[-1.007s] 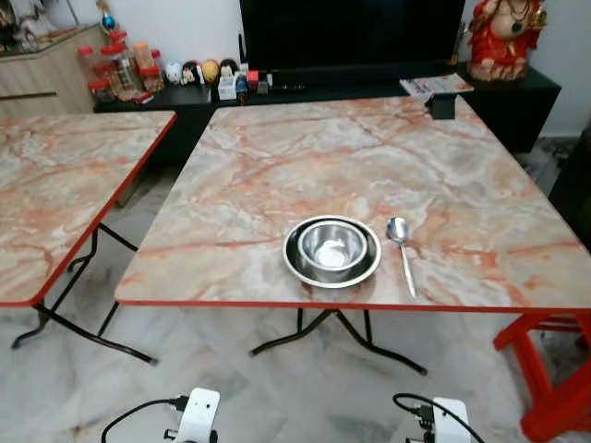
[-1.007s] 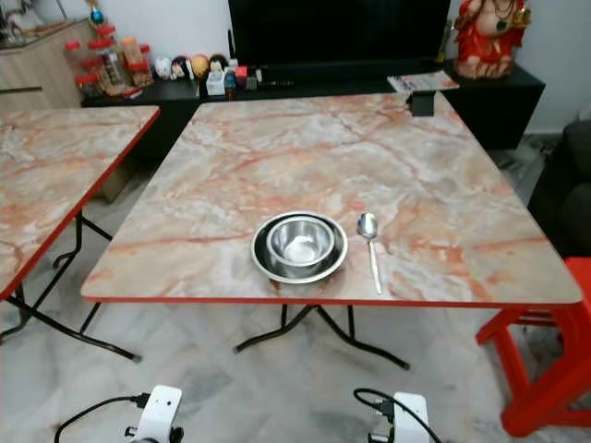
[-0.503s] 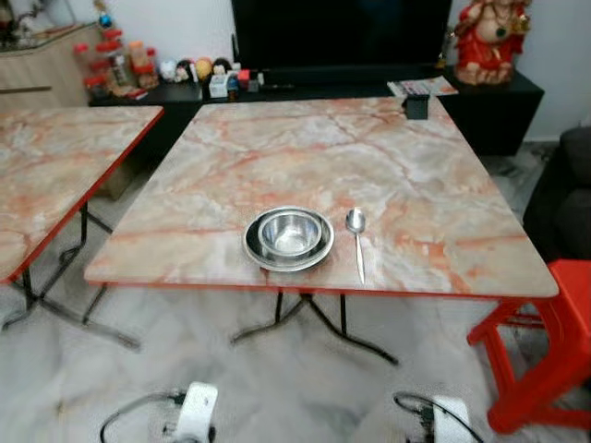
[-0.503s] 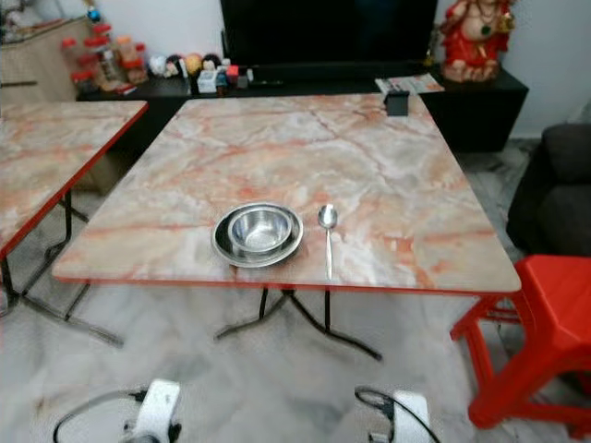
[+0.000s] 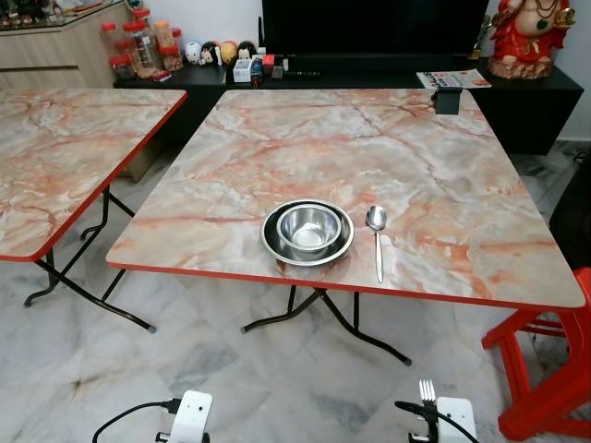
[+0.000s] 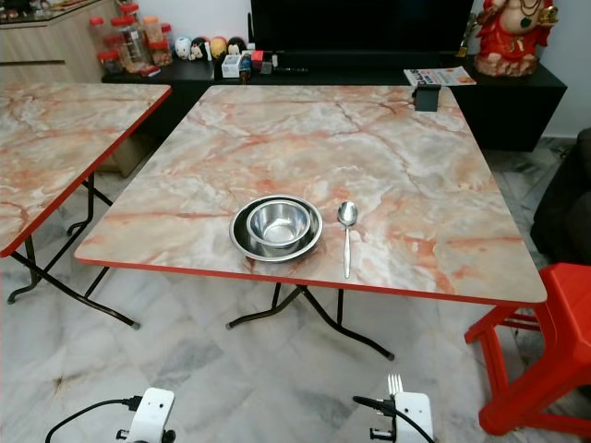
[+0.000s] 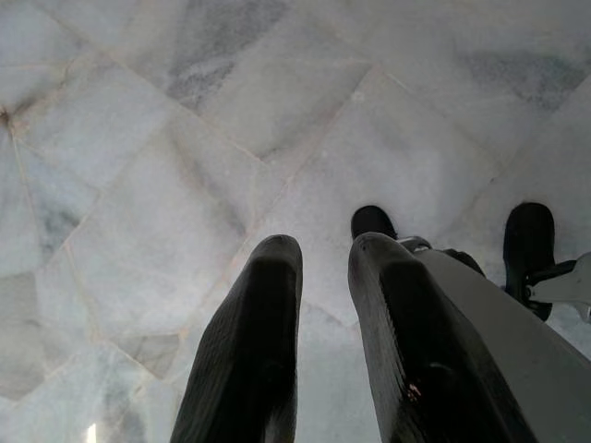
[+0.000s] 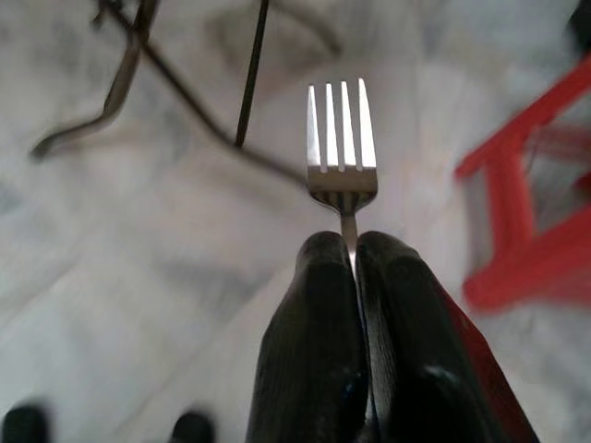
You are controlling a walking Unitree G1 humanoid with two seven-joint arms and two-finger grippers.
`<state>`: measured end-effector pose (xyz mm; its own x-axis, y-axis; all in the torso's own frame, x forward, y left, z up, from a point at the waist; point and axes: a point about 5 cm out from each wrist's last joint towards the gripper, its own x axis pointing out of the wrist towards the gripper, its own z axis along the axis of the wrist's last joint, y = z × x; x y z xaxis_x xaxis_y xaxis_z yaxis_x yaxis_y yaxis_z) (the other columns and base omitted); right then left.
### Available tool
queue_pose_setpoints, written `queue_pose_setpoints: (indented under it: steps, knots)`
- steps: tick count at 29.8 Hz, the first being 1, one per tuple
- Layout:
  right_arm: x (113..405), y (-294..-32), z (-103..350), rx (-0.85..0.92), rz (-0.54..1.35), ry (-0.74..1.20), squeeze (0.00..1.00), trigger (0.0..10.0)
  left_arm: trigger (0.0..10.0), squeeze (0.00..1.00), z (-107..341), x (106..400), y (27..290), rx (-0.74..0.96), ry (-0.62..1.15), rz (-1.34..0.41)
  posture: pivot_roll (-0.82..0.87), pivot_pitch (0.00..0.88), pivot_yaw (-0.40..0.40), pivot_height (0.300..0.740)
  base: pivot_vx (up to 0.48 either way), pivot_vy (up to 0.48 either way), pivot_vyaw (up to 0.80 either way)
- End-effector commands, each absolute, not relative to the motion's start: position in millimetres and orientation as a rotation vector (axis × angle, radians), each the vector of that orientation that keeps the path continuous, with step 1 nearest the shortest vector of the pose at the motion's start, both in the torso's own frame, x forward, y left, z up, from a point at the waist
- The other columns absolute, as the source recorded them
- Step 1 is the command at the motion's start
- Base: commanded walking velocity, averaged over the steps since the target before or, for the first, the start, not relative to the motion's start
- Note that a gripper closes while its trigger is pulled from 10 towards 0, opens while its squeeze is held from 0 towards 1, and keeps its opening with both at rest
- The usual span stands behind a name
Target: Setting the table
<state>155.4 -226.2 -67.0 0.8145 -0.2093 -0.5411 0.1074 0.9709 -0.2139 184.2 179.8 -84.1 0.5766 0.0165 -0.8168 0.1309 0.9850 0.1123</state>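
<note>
Right gripper [image 8: 349, 249] is clamped on your fork [image 8: 342, 138], tines out, low over white marble floor [image 5: 111, 360]; left gripper [image 7: 319, 254] hangs slightly parted, empty; ahead, marble-top table [image 5: 434, 175] carries bowl [image 5: 307, 228] nested in plate [image 5: 274, 249], spoon [image 5: 377, 238] just beside; red stool [image 6: 554, 351] at right.

Bowl [image 5: 308, 228] in plate [image 5: 273, 247] near table's [image 5: 369, 138] front edge — spoon [image 5: 377, 235] just right.

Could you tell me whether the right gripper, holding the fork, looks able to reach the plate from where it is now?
Probably not yet: the right gripper hangs low over the floor, short of the table.
</note>
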Motion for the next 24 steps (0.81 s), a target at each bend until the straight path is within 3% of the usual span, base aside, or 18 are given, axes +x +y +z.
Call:
queue_pose_setpoints:
  steps: [1,5,14,24]
  knots:
    - [162.0,-224.2,-56.8,-0.217,-0.149,0.495,0.0,10.0,10.0,0.0,-84.4,183.6,181.8,0.18,0.965,-0.07,-0.16,0.0,0.047,0.74,0.0,0.0,0.0]
    - [165.4,-219.4,-39.2,-0.318,-0.097,0.339,0.0,10.0,10.0,0.0,-83.8,184.6,183.2,0.182,0.963,-0.068,-0.16,0.0,0.05,0.74,0.0,0.0,0.0]
    - [187.2,-207.4,16.4,-0.371,-0.137,0.006,0.0,10.0,10.0,0.0,-83.2,185.6,184.3,0.198,0.964,-0.084,-0.18,0.0,0.069,0.74,0.0,0.0,0.0]
    - [218.1,-196.1,49.8,-0.341,-0.154,-0.102,0.0,10.0,10.0,0.0,-81.3,189.6,183.7,0.193,0.952,-0.073,-0.18,0.0,0.064,0.74,0.0,0.0,0.0]
